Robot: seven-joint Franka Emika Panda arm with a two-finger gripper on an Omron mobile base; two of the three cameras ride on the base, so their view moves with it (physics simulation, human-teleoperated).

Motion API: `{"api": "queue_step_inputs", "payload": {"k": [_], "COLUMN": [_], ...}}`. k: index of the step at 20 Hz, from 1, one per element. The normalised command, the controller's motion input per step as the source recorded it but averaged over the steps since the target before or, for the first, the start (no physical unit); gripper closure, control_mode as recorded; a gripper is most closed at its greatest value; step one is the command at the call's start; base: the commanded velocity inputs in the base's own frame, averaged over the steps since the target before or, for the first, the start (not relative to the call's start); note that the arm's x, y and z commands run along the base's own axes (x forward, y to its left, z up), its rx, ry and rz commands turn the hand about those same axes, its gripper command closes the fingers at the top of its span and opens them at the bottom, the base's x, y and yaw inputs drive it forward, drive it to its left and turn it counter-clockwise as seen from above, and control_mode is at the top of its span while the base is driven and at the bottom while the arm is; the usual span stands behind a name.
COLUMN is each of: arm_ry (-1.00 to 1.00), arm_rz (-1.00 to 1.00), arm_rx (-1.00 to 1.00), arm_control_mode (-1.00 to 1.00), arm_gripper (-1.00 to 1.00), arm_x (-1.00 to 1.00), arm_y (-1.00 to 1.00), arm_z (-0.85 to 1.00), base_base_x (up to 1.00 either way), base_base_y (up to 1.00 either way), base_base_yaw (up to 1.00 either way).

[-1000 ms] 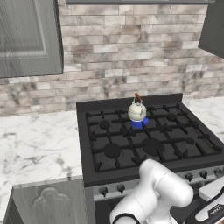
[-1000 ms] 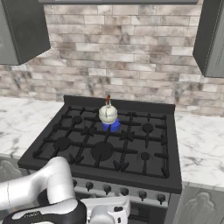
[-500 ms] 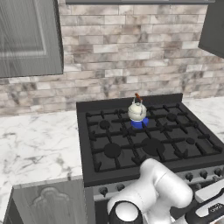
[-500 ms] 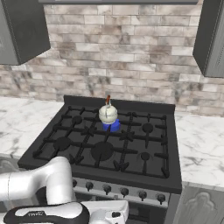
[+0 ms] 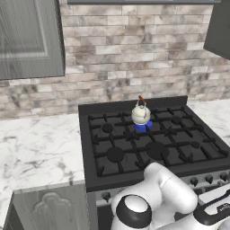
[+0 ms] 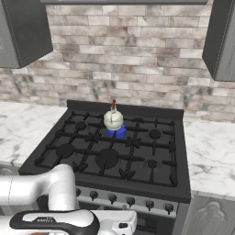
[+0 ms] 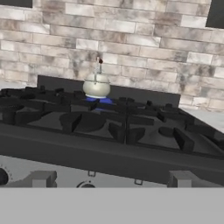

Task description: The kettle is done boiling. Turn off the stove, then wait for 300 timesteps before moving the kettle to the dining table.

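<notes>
The small cream-white kettle (image 5: 140, 114) (image 6: 113, 119) (image 7: 96, 85) stands upright on a rear burner of the black stove (image 5: 152, 146) (image 6: 114, 153) (image 7: 122, 127). A blue flame (image 5: 143, 127) (image 6: 117, 133) (image 7: 102, 101) burns under it. My gripper (image 7: 112, 179) is open, low in front of the stove's steel front panel, its fingertips (image 7: 42, 178) wide apart with nothing between them. Dark knobs (image 6: 112, 200) (image 5: 194, 181) (image 7: 2, 176) line that panel, just ahead of the hand. The kettle is well beyond the gripper, across the grates. The dining table is out of view.
White marble counters (image 5: 40, 148) (image 6: 211, 153) flank the stove on both sides. A brick wall (image 6: 124, 69) rises behind it, with dark upper cabinets (image 5: 27, 38) (image 6: 222, 36) at either side. A grey cabinet door (image 5: 49, 209) sits below the left counter.
My arm has folded lower and shifted slightly in front of the stove's front panel. The kettle, flame and stove are as before. The jaws have stayed open.
</notes>
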Motion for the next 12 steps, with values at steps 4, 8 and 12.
{"api": "queue_step_inputs", "payload": {"k": [4, 8, 12], "arm_ry": [0.00, 0.00, 0.00], "arm_rz": [-0.02, -0.01, -0.02], "arm_rx": [0.00, 0.00, 0.00], "arm_control_mode": [-1.00, -1.00, -1.00], "arm_gripper": [-1.00, -1.00, -1.00], "arm_x": [0.13, 0.14, 0.18], "arm_y": [-0.02, 0.00, -0.04], "arm_z": [-0.11, -0.17, -0.15], "base_base_x": [0.00, 0.00, 0.00], "base_base_y": [0.00, 0.00, 0.00], "base_base_yaw": [0.00, 0.00, 0.00]}}
